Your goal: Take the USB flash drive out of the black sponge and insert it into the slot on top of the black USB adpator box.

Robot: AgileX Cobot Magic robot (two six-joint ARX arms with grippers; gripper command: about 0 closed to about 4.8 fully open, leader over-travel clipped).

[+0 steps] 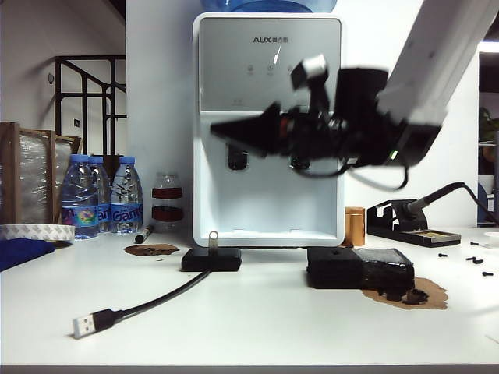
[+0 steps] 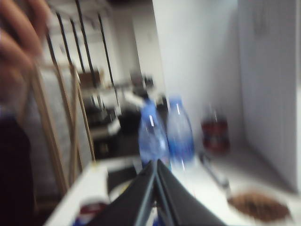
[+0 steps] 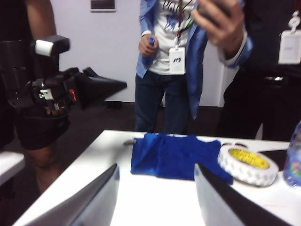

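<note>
Claws first: the right claw (image 3: 155,197) stands wide apart and empty, raised well above the desk (image 1: 257,327), while the left claw (image 2: 156,188) is pressed together, also aloft. Below, the USB flash drive (image 1: 213,240) stands upright in the black USB adpator box (image 1: 211,259), beside the black sponge (image 1: 359,267).

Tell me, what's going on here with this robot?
It is plugging a USB flash drive into a black USB adapter box, and that looks done: the drive stands upright in the box's top. The black sponge lies to the right of the box on the table. Neither gripper holds anything. The right gripper is open and the left gripper is shut, both up in the air.
</note>
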